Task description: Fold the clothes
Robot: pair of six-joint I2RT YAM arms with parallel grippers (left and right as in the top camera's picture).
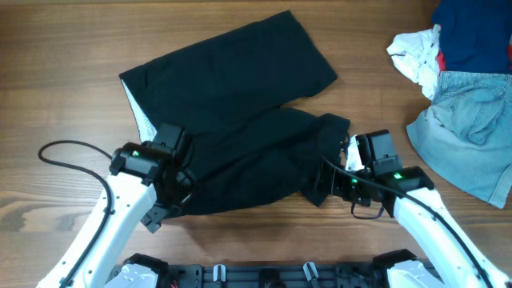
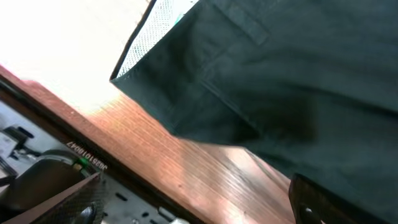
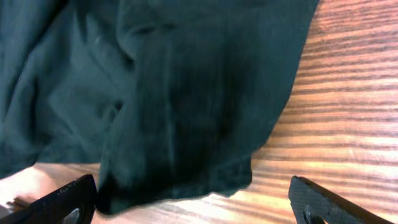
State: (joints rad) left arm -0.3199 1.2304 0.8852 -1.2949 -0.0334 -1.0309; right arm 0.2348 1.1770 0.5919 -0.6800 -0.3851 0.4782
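The left gripper [image 1: 170, 196] sits with its fingers spread wide and pinching nothing, at the seven o'clock edge of the black garment [image 1: 232, 120]. The garment lies rumpled across the middle of the wooden table [image 1: 64, 48], with pale mesh lining showing at its nine o'clock edge. At its four o'clock corner the right gripper [image 1: 324, 182] is spread too, the hem lying loose between its fingers. Denim shorts [image 1: 472, 136], a navy garment [image 1: 476, 36] and a white cloth [image 1: 416, 52] lie at the table's two o'clock.

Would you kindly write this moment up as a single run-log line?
garment: black shorts spread on table, near leg rumpled | left fingers: open, by waistband | right fingers: open, by leg hem | held: nothing
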